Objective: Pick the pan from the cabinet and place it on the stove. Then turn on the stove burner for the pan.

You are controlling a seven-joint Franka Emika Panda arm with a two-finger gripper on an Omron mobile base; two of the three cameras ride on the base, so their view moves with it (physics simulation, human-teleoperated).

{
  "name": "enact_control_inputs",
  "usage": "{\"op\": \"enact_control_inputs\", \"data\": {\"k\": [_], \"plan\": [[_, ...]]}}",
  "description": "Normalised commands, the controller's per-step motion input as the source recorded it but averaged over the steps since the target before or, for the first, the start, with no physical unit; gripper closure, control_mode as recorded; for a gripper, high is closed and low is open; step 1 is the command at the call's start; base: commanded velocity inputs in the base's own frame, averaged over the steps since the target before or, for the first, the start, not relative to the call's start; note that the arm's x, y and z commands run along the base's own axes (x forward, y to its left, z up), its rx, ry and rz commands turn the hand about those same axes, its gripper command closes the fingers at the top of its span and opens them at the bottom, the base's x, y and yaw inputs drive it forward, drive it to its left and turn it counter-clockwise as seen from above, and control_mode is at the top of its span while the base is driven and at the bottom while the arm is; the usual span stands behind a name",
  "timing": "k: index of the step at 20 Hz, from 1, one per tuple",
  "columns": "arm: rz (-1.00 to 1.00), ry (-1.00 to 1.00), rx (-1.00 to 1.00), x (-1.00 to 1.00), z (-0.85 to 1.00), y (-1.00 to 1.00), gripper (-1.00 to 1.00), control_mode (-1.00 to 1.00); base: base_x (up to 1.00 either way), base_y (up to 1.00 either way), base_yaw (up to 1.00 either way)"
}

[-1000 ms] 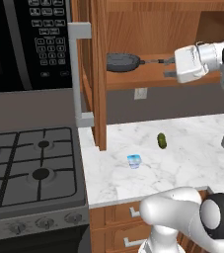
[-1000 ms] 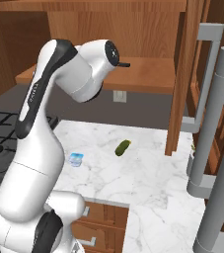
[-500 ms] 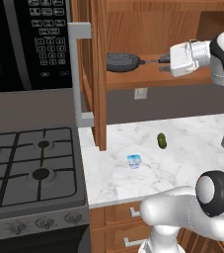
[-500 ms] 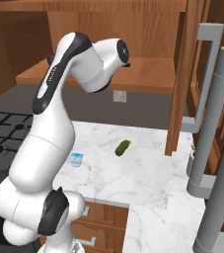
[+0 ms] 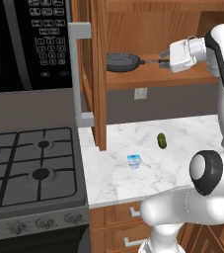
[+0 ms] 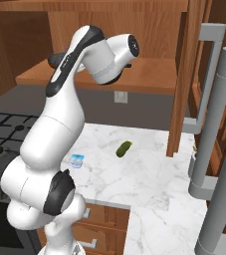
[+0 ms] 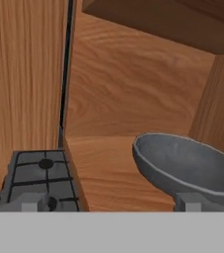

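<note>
Dark-grey pan point(image 5: 123, 62) sits on the cabinet point(image 5: 148, 29) shelf, near its left edge, handle toward the arm. We note the claw point(image 5: 164, 62) spread wide at the handle's end, gripping nothing. Left: grasp, carry to the stove point(image 5: 29, 170), light the burner point(image 5: 40, 174).

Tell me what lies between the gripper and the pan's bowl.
Just the pan's own thin black handle, seen in the left base view; the gripper stands open at its end.

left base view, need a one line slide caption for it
Open gripper reaching the pan handle on the cabinet shelf.
</note>
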Motion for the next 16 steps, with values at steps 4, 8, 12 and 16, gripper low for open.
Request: {"op": "enact_control_inputs", "data": {"k": [4,8,12,16], "plan": [[0.0,-0.01,-0.05,0.31,-0.06,-0.16,-1.0,-1.0,0.0,0.0,0.0],[0.0,0.0,0.0,0.18,-0.05,-0.09,-1.0,-1.0,0.0,0.0,0.0],[0.0,0.0,0.0,0.26,-0.11,-0.03,-1.0,-1.0,0.0,0.0,0.0],[0.0,-0.01,-0.01,0.29,-0.19,-0.02,-1.0,-1.0,0.0,0.0,0.0]]}}
